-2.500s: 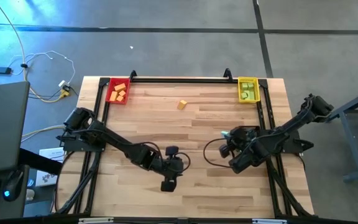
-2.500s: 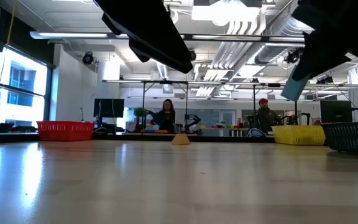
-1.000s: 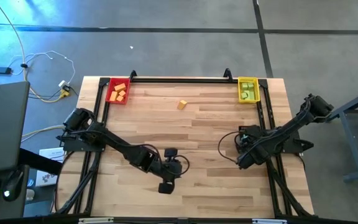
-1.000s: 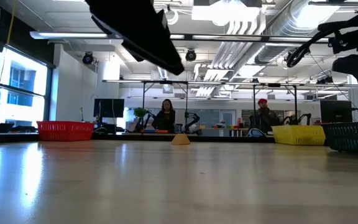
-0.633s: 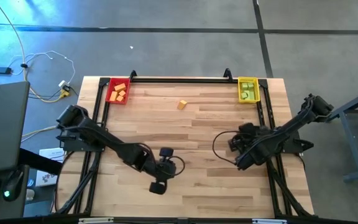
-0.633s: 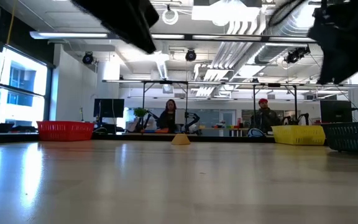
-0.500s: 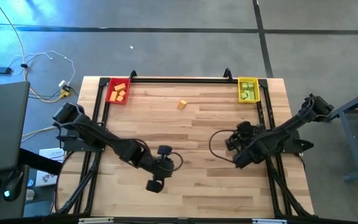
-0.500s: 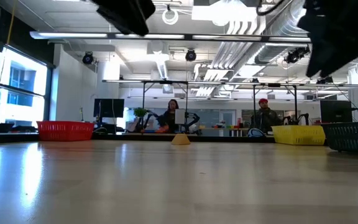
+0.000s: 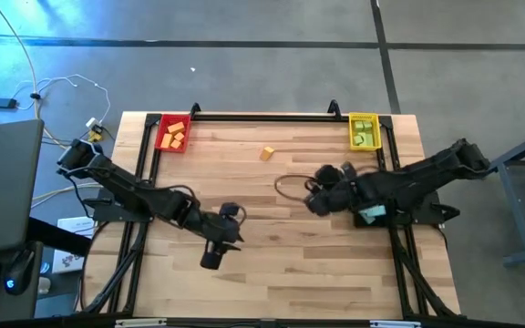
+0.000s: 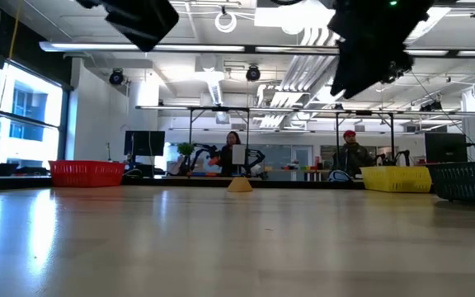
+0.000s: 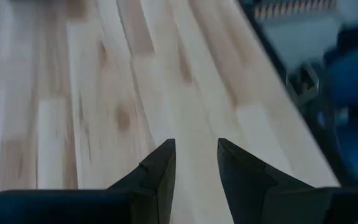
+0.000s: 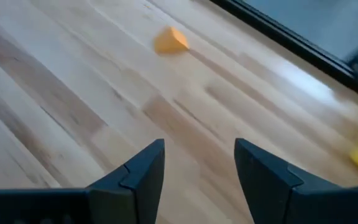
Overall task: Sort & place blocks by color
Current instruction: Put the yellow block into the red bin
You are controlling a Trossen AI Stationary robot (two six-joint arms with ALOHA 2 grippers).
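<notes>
One orange block (image 9: 267,153) lies alone on the wooden table toward the far side, also visible in the low view (image 10: 239,185) and the right wrist view (image 12: 170,40). More orange blocks lie in the red tray (image 9: 173,134). Green blocks lie in the yellow tray (image 9: 364,130). My right gripper (image 9: 315,202) is open above mid-table and points toward the lone block, which lies ahead of its fingers (image 12: 197,158). My left gripper (image 9: 210,261) hangs over the near left of the table. Its fingers stand a narrow gap apart, with only bare wood between them (image 11: 196,146).
The red tray (image 10: 87,173) stands at the far left corner and the yellow tray (image 10: 396,178) at the far right. A black frame runs along the table's far and side edges. A dark basket (image 10: 468,181) shows at the right. People sit in the room beyond.
My right gripper has swung from the near right of the table toward the left and far edges, opening as it nears the lone orange block. My left gripper has drawn back toward the table's left edge. The block has not moved.
</notes>
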